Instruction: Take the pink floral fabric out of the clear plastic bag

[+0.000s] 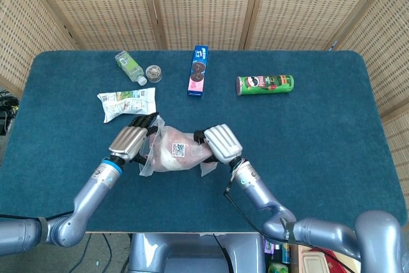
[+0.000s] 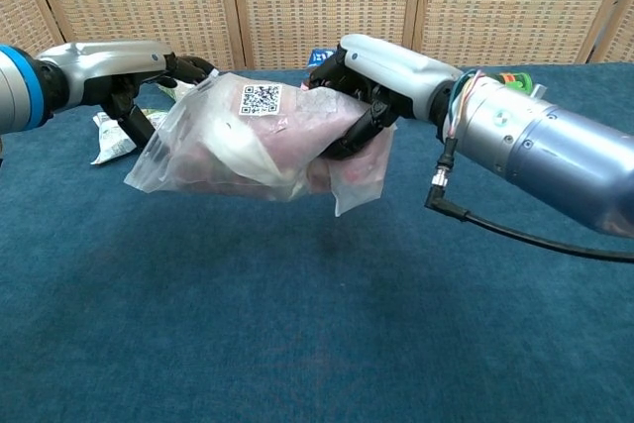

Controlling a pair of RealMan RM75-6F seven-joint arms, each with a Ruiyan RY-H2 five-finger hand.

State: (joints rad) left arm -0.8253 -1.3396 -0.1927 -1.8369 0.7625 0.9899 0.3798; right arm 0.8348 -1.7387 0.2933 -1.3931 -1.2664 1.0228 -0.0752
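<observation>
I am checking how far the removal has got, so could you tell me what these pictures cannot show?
- Whether the clear plastic bag is open: both views, its end by the left hand is crumpled and covered.
- The pink floral fabric: its pattern is blurred by plastic.
- Snack pouch wording: head view, too small.

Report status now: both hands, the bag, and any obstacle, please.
Left hand and right hand both grip the clear plastic bag, held off the table. Pink floral fabric not out yet. Nothing in the way.
</observation>
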